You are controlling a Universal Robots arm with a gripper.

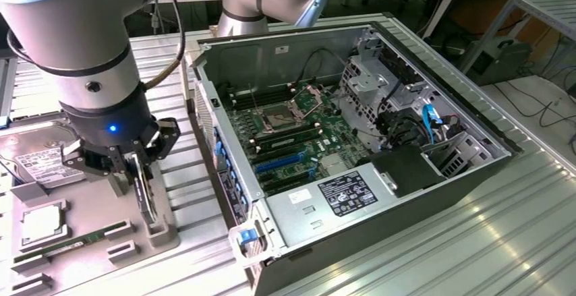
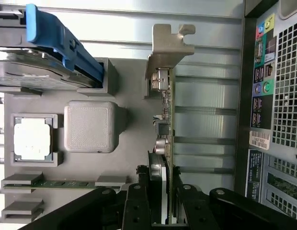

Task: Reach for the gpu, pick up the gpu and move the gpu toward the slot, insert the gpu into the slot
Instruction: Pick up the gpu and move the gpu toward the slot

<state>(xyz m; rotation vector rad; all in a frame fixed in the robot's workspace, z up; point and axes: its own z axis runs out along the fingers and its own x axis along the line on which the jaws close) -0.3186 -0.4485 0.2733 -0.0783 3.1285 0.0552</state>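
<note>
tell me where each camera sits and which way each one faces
exterior view: raised and off the arm, angled down over the open computer case and the grey parts tray; the arm and gripper show at the exterior view's left.
wrist view: on the wrist, looking along the gripper at the gpu, which stands on edge in the tray; the gripper's black links show.
shared: the gpu, the tray, the hard drive, the computer case.
</note>
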